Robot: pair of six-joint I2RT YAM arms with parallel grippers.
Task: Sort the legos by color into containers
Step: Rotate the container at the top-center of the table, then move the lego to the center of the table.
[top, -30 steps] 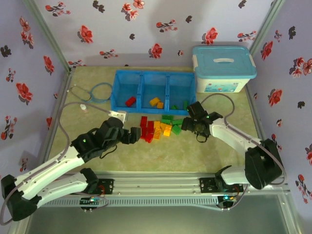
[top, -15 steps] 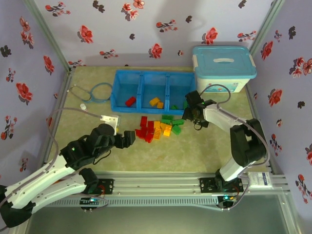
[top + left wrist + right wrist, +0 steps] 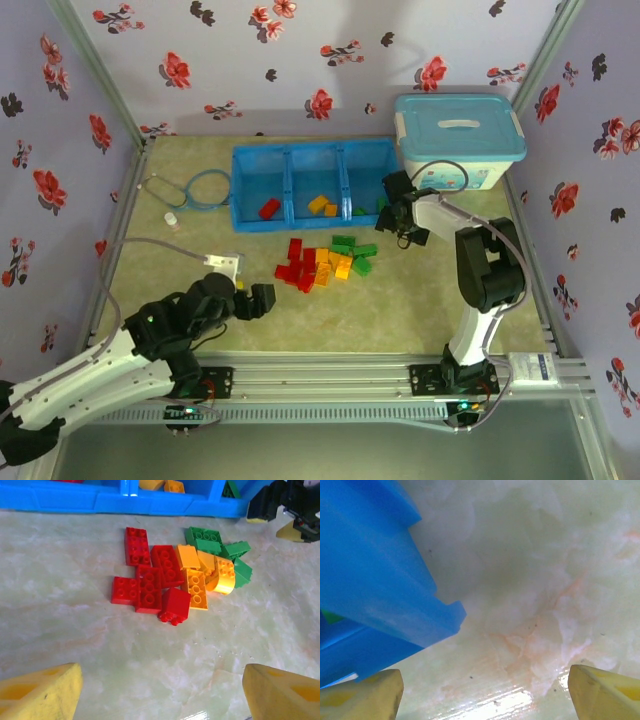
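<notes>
A loose pile of legos lies in mid-table: red ones (image 3: 297, 268) on the left, orange-yellow (image 3: 335, 264) in the middle, green (image 3: 355, 250) on the right. The left wrist view shows the same red (image 3: 150, 580), orange (image 3: 195, 580) and green (image 3: 220, 547) bricks. Behind them stands the blue tray (image 3: 237, 190). Its containers hold a red brick (image 3: 267, 208), orange bricks (image 3: 322, 207) and green bricks (image 3: 358, 211). My left gripper (image 3: 262, 298) (image 3: 162, 690) is open and empty, well short of the pile. My right gripper (image 3: 390, 208) (image 3: 485, 690) is open and empty beside the tray's right front corner (image 3: 375, 585).
A white bin with a light-blue lid (image 3: 458, 140) stands at the back right, close behind the right arm. A stethoscope (image 3: 190, 188) and a small white object (image 3: 172, 218) lie left of the tray. Flowered walls close in the table on three sides.
My left arm has drawn back from the pile toward the near edge. My right gripper has moved away from the green bricks up to the tray's right front corner. Both stayed open.
</notes>
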